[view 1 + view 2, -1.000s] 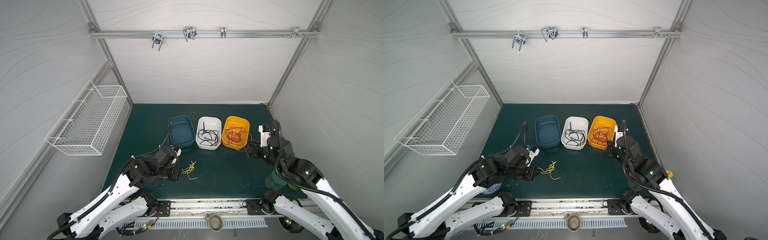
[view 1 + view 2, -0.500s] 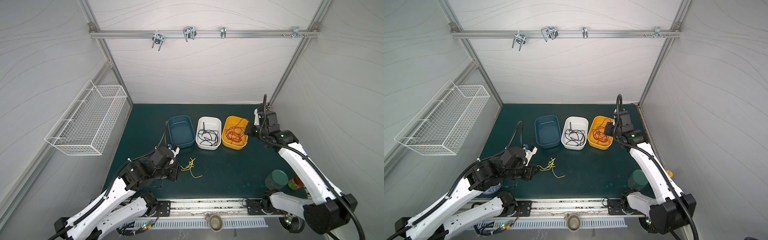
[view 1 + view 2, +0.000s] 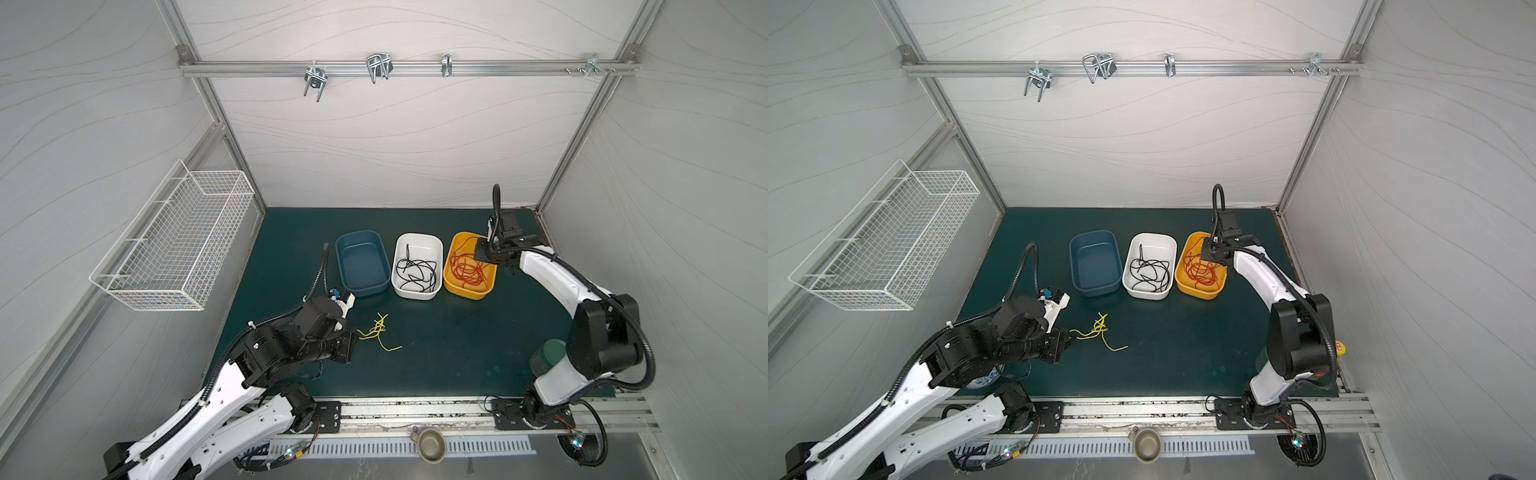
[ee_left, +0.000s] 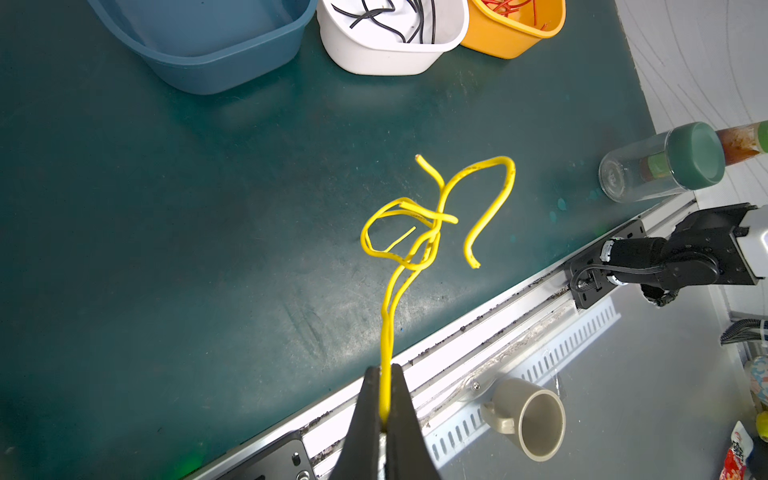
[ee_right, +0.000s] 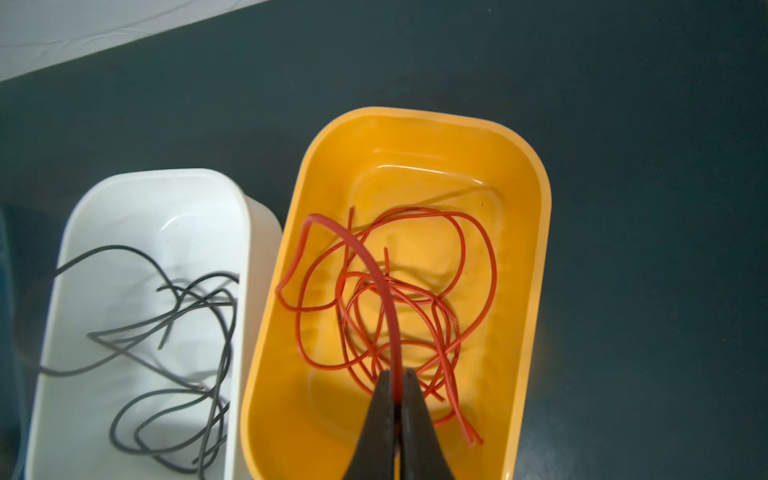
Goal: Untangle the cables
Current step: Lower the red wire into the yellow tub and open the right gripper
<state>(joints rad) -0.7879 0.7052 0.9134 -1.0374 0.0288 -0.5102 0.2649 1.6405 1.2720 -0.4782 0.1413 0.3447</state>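
A knot of yellow cables (image 3: 378,332) (image 4: 432,224) lies on the green mat in front of the tubs. My left gripper (image 4: 386,374) (image 3: 354,336) is shut on two yellow strands that run out from the knot. Loose red cables (image 5: 415,291) (image 3: 467,266) lie in the orange tub (image 5: 540,249). My right gripper (image 5: 397,376) (image 3: 478,253) hangs over that tub, shut on one red cable that arcs up and back down into it. Black cables (image 3: 415,270) (image 5: 166,316) lie in the white tub (image 3: 415,296).
An empty blue tub (image 3: 361,291) stands left of the white one. A glass jar with a green lid (image 3: 546,357) lies at the mat's front right, beside a sauce bottle (image 4: 744,139). A wire basket (image 3: 178,245) hangs on the left wall. A beige cup (image 3: 430,442) sits below the front rail.
My right arm has stretched toward the back, carrying the red cable from the orange tub's front corner to above the tub. The left gripper has barely moved with the yellow strands.
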